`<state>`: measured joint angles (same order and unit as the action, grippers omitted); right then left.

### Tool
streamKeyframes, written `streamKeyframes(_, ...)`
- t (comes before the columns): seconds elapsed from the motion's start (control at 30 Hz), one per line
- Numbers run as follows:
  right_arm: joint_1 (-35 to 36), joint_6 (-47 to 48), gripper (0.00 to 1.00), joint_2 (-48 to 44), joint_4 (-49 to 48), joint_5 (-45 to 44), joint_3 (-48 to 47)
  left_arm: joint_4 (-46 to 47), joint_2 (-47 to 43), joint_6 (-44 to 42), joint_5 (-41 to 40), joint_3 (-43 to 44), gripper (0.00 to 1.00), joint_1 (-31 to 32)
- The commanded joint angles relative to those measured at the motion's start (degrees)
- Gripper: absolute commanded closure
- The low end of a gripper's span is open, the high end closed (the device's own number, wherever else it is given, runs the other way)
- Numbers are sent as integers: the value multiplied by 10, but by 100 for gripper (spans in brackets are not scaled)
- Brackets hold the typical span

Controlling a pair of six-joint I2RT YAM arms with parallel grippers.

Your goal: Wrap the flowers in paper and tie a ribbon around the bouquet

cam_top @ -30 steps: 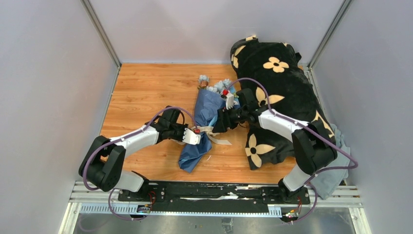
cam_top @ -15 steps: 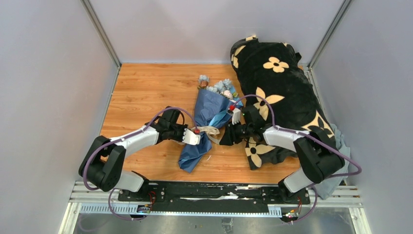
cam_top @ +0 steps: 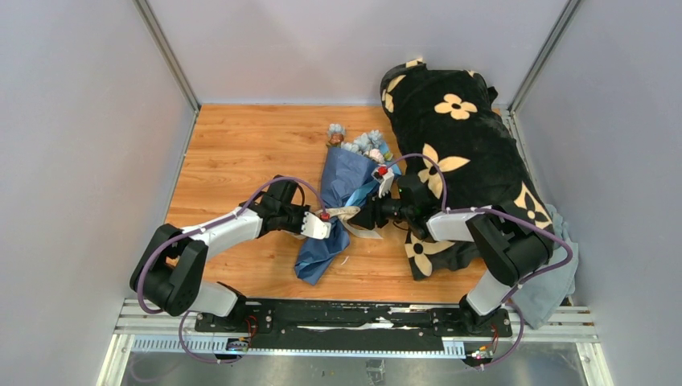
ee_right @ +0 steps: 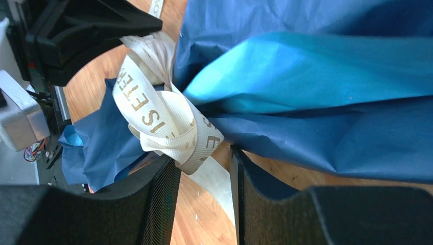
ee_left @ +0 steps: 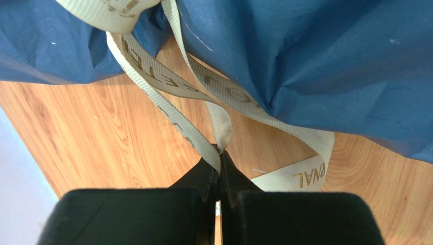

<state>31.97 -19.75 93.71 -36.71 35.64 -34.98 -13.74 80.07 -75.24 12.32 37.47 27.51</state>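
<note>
While my left fingers clamp the flat cream ribbon as anchor, my right fingers straddle its loop, half-open, for tightening.

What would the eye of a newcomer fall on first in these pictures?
The navy bouquet lies in the middle of the wooden table, with a cream ribbon looped around it. The left hand pinches the ribbon, and the right hand stands open around its loop. A black blanket with cream flowers fills the far right.

The top camera is looking down from behind over the whole table. Both wrist cameras are viewing the ribbon close up, from opposite sides.
</note>
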Motion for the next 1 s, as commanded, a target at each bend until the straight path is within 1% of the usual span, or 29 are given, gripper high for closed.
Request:
streamKeyframes(0.0, 5, -14, 57, 4, -69, 6, 6, 0, -4, -7, -2, -1, 100, 1)
streamKeyframes(0.13, 5, -17, 57, 0, -88, 3, 7, -3, -5, -7, -3, -1, 100, 1)
streamKeyframes(0.2, 5, -18, 59, -3, -101, -2, 10, -7, -5, -12, -13, -2, 100, 0)
streamKeyframes(0.27, 4, -17, 60, -3, -98, 3, 1, -21, -4, -28, -20, -3, 100, -1)
streamKeyframes(0.3, 4, -11, 59, -4, -81, 7, -6, -28, -5, -37, -21, -2, 100, -1)
streamKeyframes(0.33, 4, -1, 59, -7, -64, 10, -14, -30, -6, -40, -22, 0, 93, -1)
streamKeyframes(0.4, 4, 30, 56, -20, 4, 13, -27, -34, -13, -31, -23, 10, 64, -1)
streamKeyframes(0.43, 5, 48, 55, -29, 35, 12, -29, -44, -18, -27, -20, 21, 54, -2)
streamKeyframes(0.47, 4, 66, 54, -39, 63, 12, -31, -60, -22, -27, -15, 35, 50, -2)
streamKeyframes(0.5, 4, 82, 53, -49, 91, 13, -32, -81, -29, -30, -8, 51, 48, -2)
streamKeyframes(0.63, 2, 137, 53, -78, 182, 21, -49, -176, -48, -32, 46, 124, 46, -9)
streamKeyframes(0.7, -8, 135, 53, -78, 185, 49, -53, -219, -48, -8, 94, 163, 46, -7)
streamKeyframes(0.73, -16, 124, 53, -76, 171, 64, -50, -222, -45, 23, 113, 178, 46, -2)
streamKeyframes(0.8, -31, 101, 52, -69, 137, 84, -45, -200, -32, 90, 119, 190, 50, 21)
streamKeyframes(0.83, -35, 91, 51, -65, 119, 93, -44, -176, -23, 132, 102, 189, 52, 39)
streamKeyframes(0.9, -37, 80, 51, -62, 105, 102, -45, -130, -5, 210, 79, 186, 55, 63)
streamKeyframes(0.97, -39, 70, 51, -64, 96, 104, -43, -88, 10, 261, 77, 186, 56, 73)
